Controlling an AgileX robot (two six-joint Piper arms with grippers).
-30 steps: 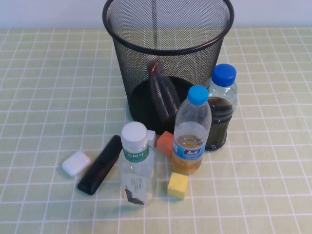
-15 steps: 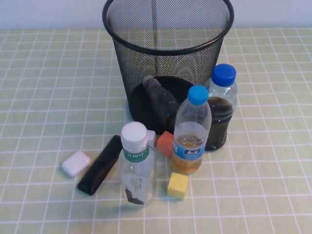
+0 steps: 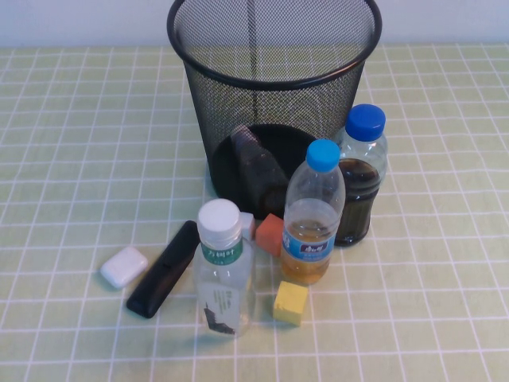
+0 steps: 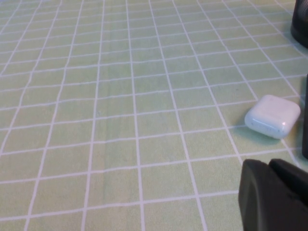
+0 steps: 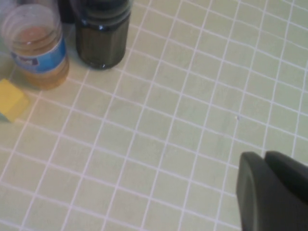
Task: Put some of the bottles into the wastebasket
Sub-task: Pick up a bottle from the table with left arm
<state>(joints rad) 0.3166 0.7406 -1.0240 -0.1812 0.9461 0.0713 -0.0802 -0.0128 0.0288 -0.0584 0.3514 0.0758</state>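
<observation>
The black wire-mesh wastebasket (image 3: 318,103) stands at the back middle of the table. The short rounded clear bottle (image 3: 256,163) lies tilted inside it, seen through the mesh. The taller clear bottle (image 3: 223,274) with white cap and green neck label stands upright in front of the basket. Neither arm shows in the high view. My left gripper (image 4: 269,166) is shut and empty, low over the cloth near a white case (image 4: 272,115). My right gripper (image 5: 264,156) is shut and empty over bare cloth, apart from the bottles.
A light-blue-capped amber bottle (image 3: 312,215) and a blue-capped dark bottle (image 3: 359,171) stand right of the basket's front. An orange block (image 3: 270,233), a yellow block (image 3: 290,302), a black remote (image 3: 163,269) and the white case (image 3: 124,267) lie around the tall bottle.
The short bottle inside the wastebasket has tipped from nearly upright to lying lower, its neck swinging left. Nothing else has moved.
</observation>
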